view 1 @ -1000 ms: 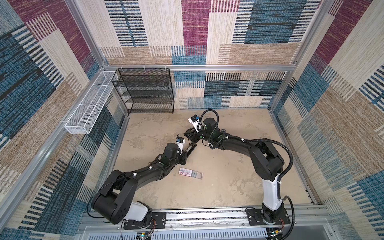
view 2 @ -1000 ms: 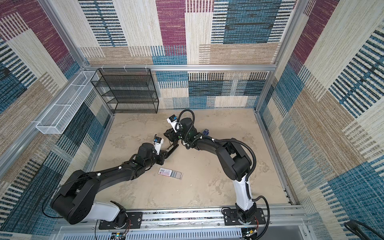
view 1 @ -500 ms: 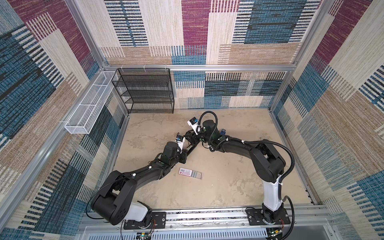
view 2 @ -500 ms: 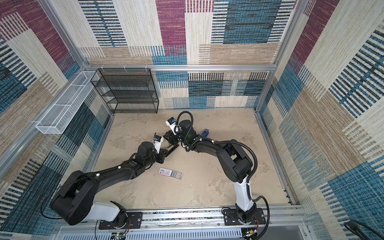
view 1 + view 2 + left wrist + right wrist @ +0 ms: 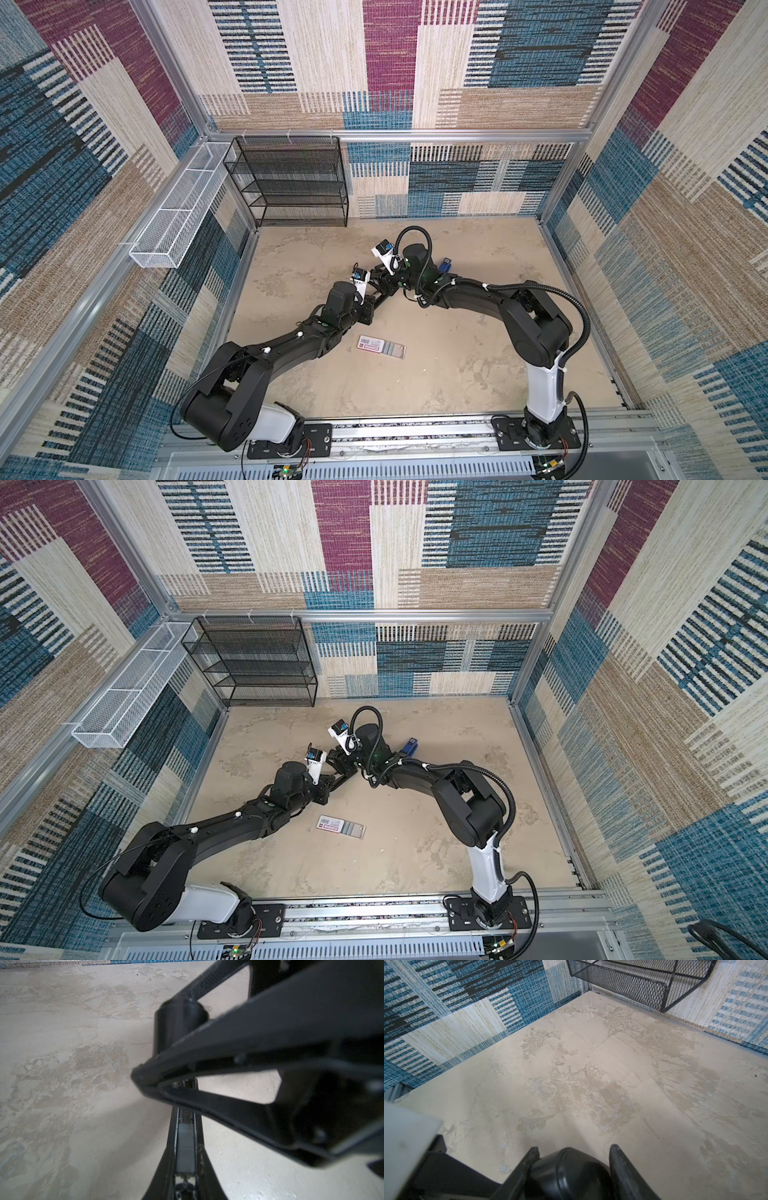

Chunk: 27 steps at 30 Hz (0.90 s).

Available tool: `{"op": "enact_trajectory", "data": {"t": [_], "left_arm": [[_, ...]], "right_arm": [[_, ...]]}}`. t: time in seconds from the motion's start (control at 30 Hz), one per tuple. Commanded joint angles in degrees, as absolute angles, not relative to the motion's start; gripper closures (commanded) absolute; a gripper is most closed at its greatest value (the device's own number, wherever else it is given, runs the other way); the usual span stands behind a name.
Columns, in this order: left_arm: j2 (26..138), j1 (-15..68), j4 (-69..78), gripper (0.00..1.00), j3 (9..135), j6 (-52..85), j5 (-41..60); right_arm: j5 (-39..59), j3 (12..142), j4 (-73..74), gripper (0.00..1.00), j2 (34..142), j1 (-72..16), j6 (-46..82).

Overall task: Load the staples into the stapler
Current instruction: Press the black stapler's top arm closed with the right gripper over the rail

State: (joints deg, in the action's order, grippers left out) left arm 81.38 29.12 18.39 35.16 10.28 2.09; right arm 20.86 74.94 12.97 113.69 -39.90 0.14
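The black stapler (image 5: pixel 185 1118) is held open above the floor, mid-table. A grey strip of staples (image 5: pixel 185 1147) sits in its channel. My left gripper (image 5: pixel 375 301) is shut on the stapler's sides, its fingers (image 5: pixel 166 1169) flanking the channel. My right gripper (image 5: pixel 574 1150) meets it from the other side in both top views (image 5: pixel 341 766). Its jaws stand around the stapler's rounded black lid end (image 5: pixel 566 1172); one finger touches it and the other stands slightly off. The staples' clear tray with its white-and-red box (image 5: pixel 381 346) lies nearer the front.
A small blue object (image 5: pixel 445 264) lies just behind the right wrist. A black wire shelf (image 5: pixel 291 183) stands against the back wall at the left. A white wire basket (image 5: pixel 183 208) hangs on the left wall. Bare floor lies to the right and front.
The right gripper's jaws have spread a little around the stapler's lid end. Both arms have stayed almost where they were.
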Motion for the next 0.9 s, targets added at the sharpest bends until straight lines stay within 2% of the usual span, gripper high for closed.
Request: {"op": "enact_trajectory", "data": {"t": [0.0, 0.3, 0.53, 0.87], "left_arm": [[81.4, 29.3, 24.0, 0.93, 36.1, 8.9, 4.2], [81.5, 29.3, 24.2, 0.93, 36.0, 8.9, 4.3], [82.1, 29.2, 24.6, 0.93, 35.5, 8.6, 3.5], [88.9, 30.2, 31.7, 0.93, 34.1, 8.1, 2.4]], "right_arm": [[29.8, 74.4, 8.9, 0.42, 113.1, -41.0, 4.7], [28.0, 74.3, 8.7, 0.35, 112.3, -41.1, 5.2], [23.7, 74.2, 7.4, 0.33, 111.5, -40.8, 6.3], [20.0, 66.9, 9.0, 0.3, 106.1, -33.0, 13.2]]}}
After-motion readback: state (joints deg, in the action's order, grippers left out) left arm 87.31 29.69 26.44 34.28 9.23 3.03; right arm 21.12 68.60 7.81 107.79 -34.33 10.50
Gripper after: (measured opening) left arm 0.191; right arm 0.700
